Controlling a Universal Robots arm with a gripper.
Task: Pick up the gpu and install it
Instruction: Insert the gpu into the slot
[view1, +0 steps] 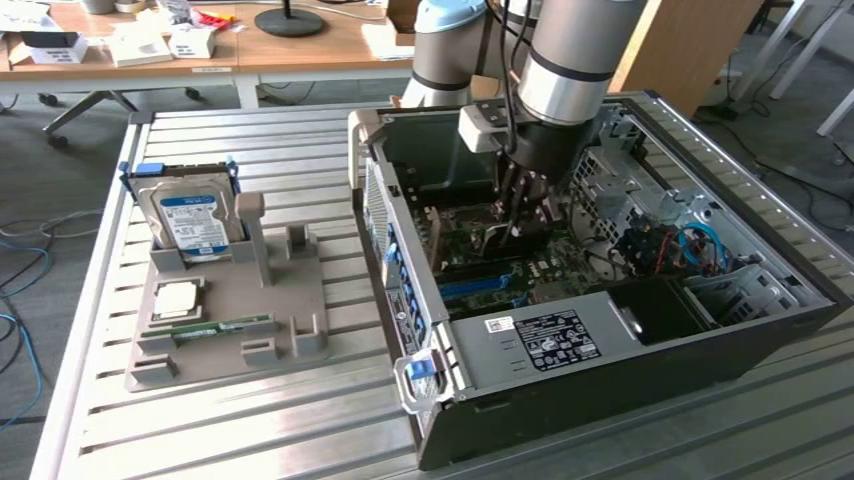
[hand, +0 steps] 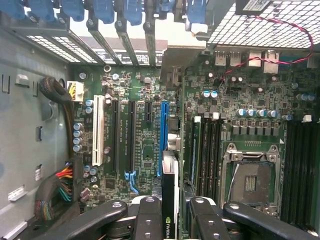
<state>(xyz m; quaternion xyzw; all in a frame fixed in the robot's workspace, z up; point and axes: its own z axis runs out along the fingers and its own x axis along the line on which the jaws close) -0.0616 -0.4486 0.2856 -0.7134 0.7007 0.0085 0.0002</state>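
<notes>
**Fig. — Seating the card.** The arm (view1: 567, 50) comes down from twelve o'clock into the open computer case (view1: 747, 330), with the wrist vertical. The gripper (hand: 172, 212) is mostly closed and pinches the gpu (hand: 169, 182) edge-on, a finger against each face. The card sits at the end of the blue slot (hand: 164, 135), roughly in line with it; whether they touch cannot be told. The step probably goes best with the board plumb, its contacts parallel to the slot, and even pressure. The parts tray (view1: 214, 340) lies at nine o'clock of the case.
</notes>
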